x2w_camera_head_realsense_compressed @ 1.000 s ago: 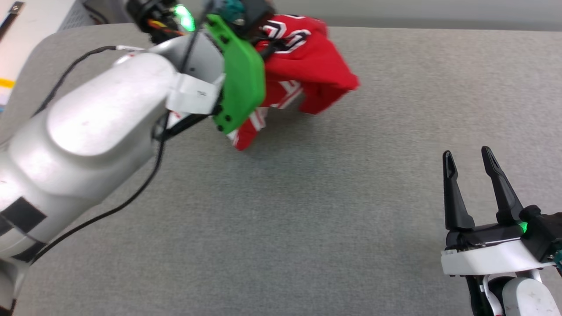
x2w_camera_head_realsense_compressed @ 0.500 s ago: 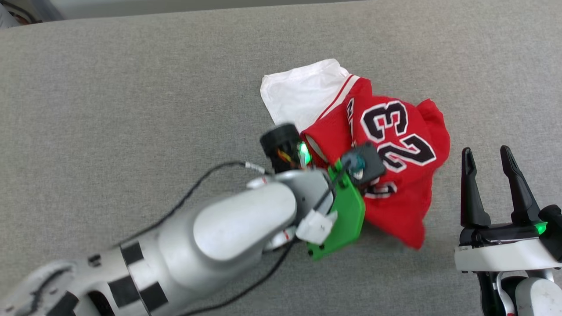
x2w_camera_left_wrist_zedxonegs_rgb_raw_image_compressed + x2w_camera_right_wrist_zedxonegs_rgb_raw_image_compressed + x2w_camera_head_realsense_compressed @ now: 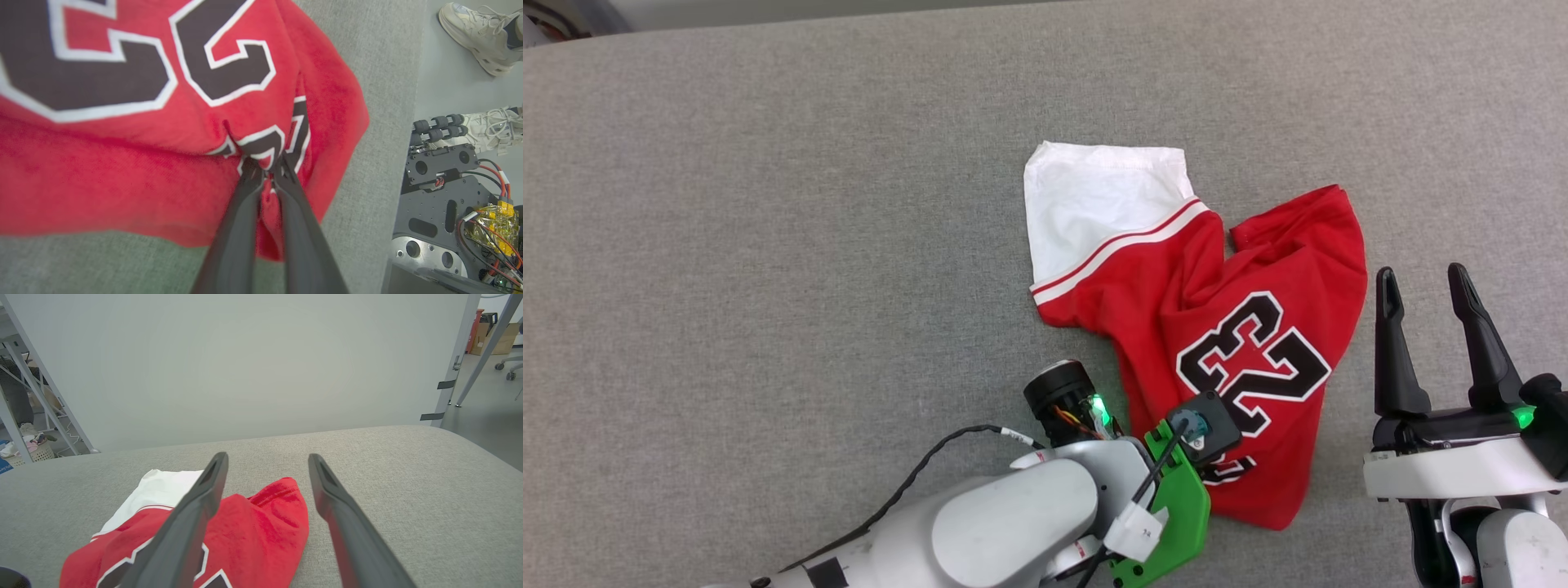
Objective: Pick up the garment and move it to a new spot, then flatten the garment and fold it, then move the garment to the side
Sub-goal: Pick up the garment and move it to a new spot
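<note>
Garment: You see the garment (image 3: 1217, 327) lying crumpled on the grey padded surface (image 3: 768, 245), right of centre in your head view, print side up.
Sleeve: One white sleeve (image 3: 1094, 204) lies fairly flat at the far left end of the shirt. Its red-white striped trim (image 3: 1119, 253) runs along the red body.
Print: The black, white-edged number (image 3: 1258, 359) reads upside down from your head camera. It is creased where the cloth folds.
Left gripper: Your left gripper (image 3: 267, 173) has its two dark fingers pressed together on a small fold of the red cloth. The pinch sits at the near edge of the shirt, right by the lettering, and the fabric bunches up at the tips.
Left arm: The pale forearm (image 3: 1013, 523) rises from the bottom edge of your head view. Its green wrist plate (image 3: 1172, 514) overlaps the near left part of the shirt.
Right gripper: Your right gripper (image 3: 1421, 273) stands spread wide with nothing between its fingers. It is just to the right of the garment, clear of the cloth, fingers pointing away from you.
Beyond the edge: In your left wrist view, two pale shoes (image 3: 478, 36) of a person stand on the floor past the edge of the surface. The robot's dark base (image 3: 441, 196), with red and black wires, is beside them.
Background: Your right wrist view shows a plain pale wall (image 3: 245, 355) behind the surface.
</note>
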Robot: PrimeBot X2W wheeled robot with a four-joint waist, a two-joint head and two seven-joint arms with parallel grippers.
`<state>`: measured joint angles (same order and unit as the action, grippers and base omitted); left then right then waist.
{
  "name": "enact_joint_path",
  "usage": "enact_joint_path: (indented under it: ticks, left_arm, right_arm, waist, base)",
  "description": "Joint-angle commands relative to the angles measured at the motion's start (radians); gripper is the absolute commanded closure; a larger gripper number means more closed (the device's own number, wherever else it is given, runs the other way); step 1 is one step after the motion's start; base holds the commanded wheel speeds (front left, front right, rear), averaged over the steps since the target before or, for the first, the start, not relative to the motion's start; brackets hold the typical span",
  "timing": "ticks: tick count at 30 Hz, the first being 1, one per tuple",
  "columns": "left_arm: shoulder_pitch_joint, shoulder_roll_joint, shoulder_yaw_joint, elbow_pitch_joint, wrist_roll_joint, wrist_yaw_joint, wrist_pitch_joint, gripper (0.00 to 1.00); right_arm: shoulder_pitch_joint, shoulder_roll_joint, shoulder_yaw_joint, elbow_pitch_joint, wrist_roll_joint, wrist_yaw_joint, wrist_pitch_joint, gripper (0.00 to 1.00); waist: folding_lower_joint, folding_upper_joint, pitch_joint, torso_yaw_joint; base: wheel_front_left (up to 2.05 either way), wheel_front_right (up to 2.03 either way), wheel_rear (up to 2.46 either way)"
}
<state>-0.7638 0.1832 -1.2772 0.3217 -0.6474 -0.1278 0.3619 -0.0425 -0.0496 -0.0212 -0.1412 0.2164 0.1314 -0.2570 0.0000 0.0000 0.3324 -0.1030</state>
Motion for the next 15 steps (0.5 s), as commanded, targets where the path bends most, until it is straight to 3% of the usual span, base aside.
enact_joint_path:
  ticks: [1,7,10,15]
  left_arm:
    - [0.016,-0.013,-0.003,0.016,0.011,-0.003,-0.038,0.0]
    - [-0.06,-0.044,-0.001,0.064,0.004,-0.003,-0.306,0.0]
    - [-0.083,-0.054,0.05,0.112,0.004,0.004,-0.474,0.0]
    - [-0.072,-0.041,0.144,0.168,0.036,0.099,-0.609,0.0]
  right_arm:
    - [-0.002,-0.001,0.0,0.003,0.002,-0.001,-0.005,0.0]
    - [0.029,-0.001,-0.011,0.009,-0.005,-0.001,-0.005,0.0]
    - [0.05,-0.001,-0.015,0.014,-0.005,-0.001,-0.005,0.0]
    - [0.081,-0.001,-0.017,0.014,-0.008,-0.001,-0.005,0.0]
  waist:
    - [0.0,0.0,-0.018,0.008]
    - [0.0,0.0,-0.089,0.04]
    - [0.0,0.0,-0.131,0.057]
    - [0.0,0.0,-0.184,0.083]
  base:
    - [0.0,0.0,0.0]
    - [0.0,0.0,0.0]
    - [0.0,0.0,0.0]
    - [0.0,0.0,0.0]
